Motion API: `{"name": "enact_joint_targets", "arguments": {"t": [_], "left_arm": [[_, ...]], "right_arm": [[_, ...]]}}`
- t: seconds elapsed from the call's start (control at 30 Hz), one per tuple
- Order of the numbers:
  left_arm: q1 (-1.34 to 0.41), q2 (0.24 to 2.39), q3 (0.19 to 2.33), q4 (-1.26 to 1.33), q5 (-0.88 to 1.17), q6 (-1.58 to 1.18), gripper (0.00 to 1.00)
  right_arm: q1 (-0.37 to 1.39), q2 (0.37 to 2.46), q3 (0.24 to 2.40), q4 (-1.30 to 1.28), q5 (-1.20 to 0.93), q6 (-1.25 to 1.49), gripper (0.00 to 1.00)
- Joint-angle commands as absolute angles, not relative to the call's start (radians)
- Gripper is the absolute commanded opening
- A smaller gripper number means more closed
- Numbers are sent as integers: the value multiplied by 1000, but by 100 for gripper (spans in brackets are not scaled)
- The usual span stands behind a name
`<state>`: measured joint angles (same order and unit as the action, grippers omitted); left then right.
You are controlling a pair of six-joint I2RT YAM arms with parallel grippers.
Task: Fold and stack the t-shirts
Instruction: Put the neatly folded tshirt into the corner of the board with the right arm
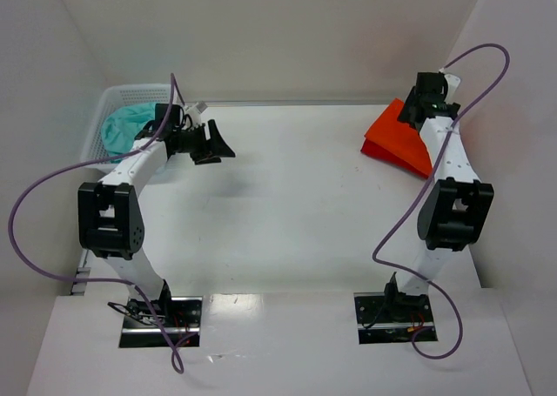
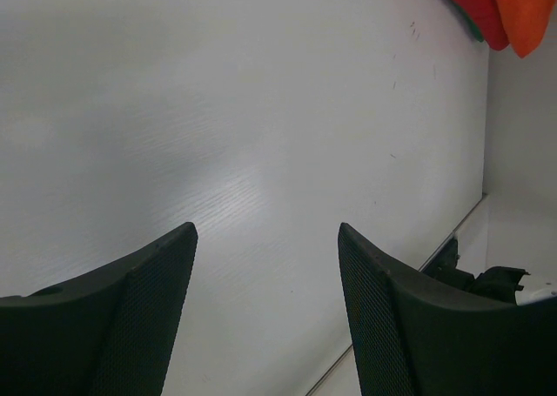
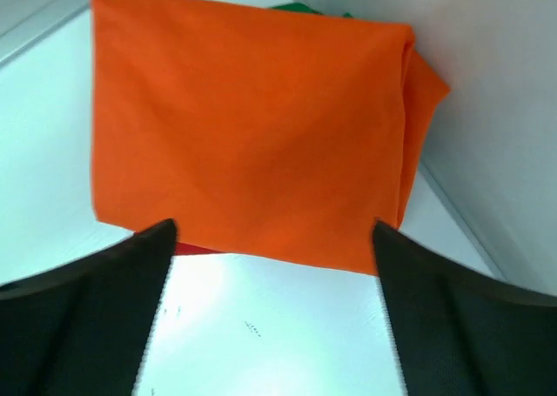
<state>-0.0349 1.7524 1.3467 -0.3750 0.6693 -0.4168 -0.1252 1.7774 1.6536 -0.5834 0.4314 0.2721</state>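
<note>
A folded bright orange t-shirt lies on top of a deeper red t-shirt, of which only a sliver shows under its near edge. This stack sits at the back right of the table, by the right wall. My right gripper hangs over the stack's near edge, open, with nothing between its fingers. My left gripper hovers open over bare table at the back left. In its view the red t-shirt and the orange t-shirt show far off at the top right.
A white mesh basket at the back left holds a teal cloth, close behind the left arm. A bit of green cloth peeks from behind the stack. White walls close in the back and both sides.
</note>
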Motion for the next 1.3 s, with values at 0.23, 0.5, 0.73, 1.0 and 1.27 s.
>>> {"name": "enact_joint_targets", "arguments": {"t": [0.23,0.5,0.73,1.0,1.27], "left_arm": [[-29,1634,1316,-362,620,-408,73],[-29,1635,1347,-393,598,-399,73],[-29,1652,1373,-393,620,-390,73],[-29,1580,1416,-393,615,-380,75],[-100,1358,1365,-451,274,-333,82]], "right_arm": [[-206,1889,1520,-431,442,301,33],[-206,2011,1586,-502,540,311,29],[-206,1849,1586,-514,441,322,50],[-206,1537,1585,-548,155,371,100],[-186,1150,1313,-448,40,509,100]]}}
